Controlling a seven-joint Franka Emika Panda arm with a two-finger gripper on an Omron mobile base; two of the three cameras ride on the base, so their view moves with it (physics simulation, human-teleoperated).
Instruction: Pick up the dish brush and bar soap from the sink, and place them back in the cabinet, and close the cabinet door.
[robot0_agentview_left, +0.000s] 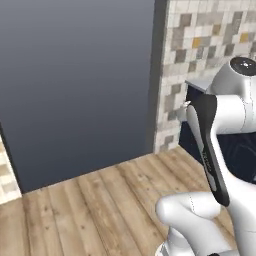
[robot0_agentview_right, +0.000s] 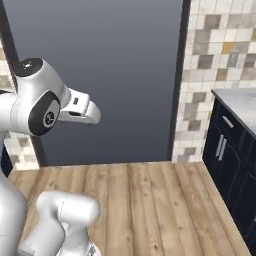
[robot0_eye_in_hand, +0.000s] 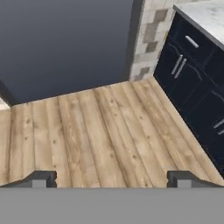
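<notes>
My gripper (robot0_eye_in_hand: 112, 179) is open in the hand view, its two dark fingertips (robot0_eye_in_hand: 43, 178) standing far apart with nothing between them. It looks down at a bare stretch of wooden floor (robot0_eye_in_hand: 100, 131). The dish brush, the bar soap, the sink, the cabinet and the cabinet door are out of view.
A large flat dark grey wall panel (robot0_agentview_left: 75, 85) faces me. To its right is a tiled wall (robot0_agentview_left: 210, 45). Further right stand navy base units with silver handles (robot0_eye_in_hand: 192, 74) under a white marble counter (robot0_agentview_right: 240, 102). Wooden floor lies between me and them.
</notes>
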